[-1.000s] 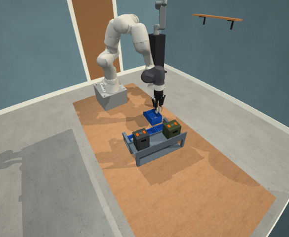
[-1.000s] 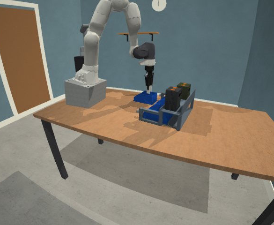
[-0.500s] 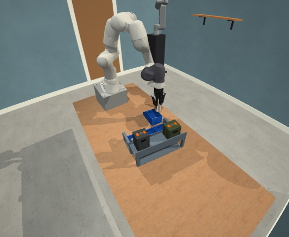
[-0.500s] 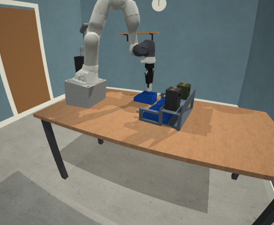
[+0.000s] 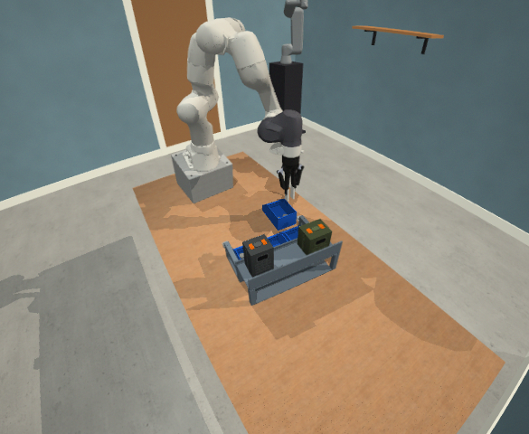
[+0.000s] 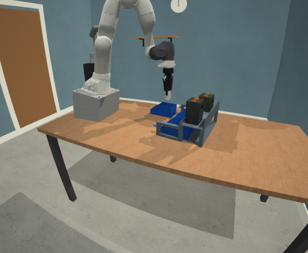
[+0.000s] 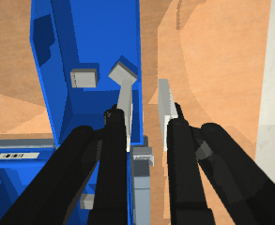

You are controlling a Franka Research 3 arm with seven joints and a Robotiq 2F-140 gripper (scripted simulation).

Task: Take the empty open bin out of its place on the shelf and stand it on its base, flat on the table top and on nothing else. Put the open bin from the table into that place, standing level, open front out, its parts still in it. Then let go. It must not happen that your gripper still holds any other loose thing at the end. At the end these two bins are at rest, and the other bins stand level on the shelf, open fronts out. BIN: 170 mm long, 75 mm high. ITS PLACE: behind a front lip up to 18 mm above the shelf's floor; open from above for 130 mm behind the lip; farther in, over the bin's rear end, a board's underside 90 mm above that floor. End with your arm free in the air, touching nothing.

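A blue open bin [image 5: 288,221] [image 6: 161,110] [image 7: 99,28] stands on the table just outside the shelf's bin side. Grey parts [image 7: 84,79] [image 7: 122,73] lie in it. My gripper [image 5: 289,198] [image 6: 167,98] [image 7: 145,93] points down above this bin, near its side wall. The fingers are a small gap apart with nothing between them, and their tips are higher than the bin's rim. Other blue bins [image 5: 278,240] [image 6: 172,125] [image 7: 15,183] stand in the grey shelf [image 5: 297,265] [image 6: 210,117] [image 7: 142,187]. A grey part [image 7: 86,202] shows in one. Which is empty I cannot tell.
A dark grey case [image 5: 258,259] [image 6: 194,112] and a green case [image 5: 315,237] [image 6: 208,103] stand on the shelf's upper board, behind the open strip over the bins. The shelf's end posts rise beside the row. The robot's base block [image 5: 203,179] [image 6: 93,106] stands beyond the table bin.
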